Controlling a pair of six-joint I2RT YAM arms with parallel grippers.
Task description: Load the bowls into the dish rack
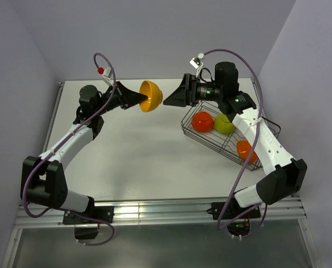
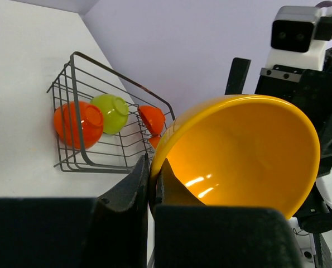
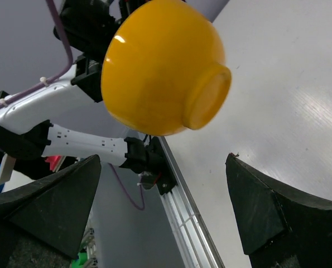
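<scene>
The left arm reaches from its base at the near left edge of the bench (image 1: 132, 151) toward the far middle. The left gripper (image 1: 139, 100) is closed almost completely. It pinches the rim of the yellow-orange bowl (image 1: 150, 96), with one finger inside the bowl and one outside. The left wrist view shows this clearly: the two dark fingers (image 2: 129, 192) are clamped together on the near edge of the bowl (image 2: 238, 151).

The bowl is held in the air above the far part of the bench and does not touch it. It is tipped on its side, with its mouth facing the left gripper and its foot ring facing right.

Just right of the bowl, the right gripper (image 1: 167, 101) points at it with its jaws spread wide and nothing between them. In the right wrist view the bowl's underside (image 3: 160, 67) hangs ahead of the two parted fingers (image 3: 48, 206), apart from both.

Farther right, the dish rack (image 1: 219, 144) stands on the bench under the right forearm. Four bowls are inside it:
- A red-orange bowl (image 1: 202, 121) sits at the left end.
- A lime green bowl (image 1: 225, 123) is just beside the first.
- A second red-orange bowl (image 1: 245, 149) is nearer the arm bases and partly hidden by the white arm link.
- A third red-orange bowl is beside the second.
</scene>
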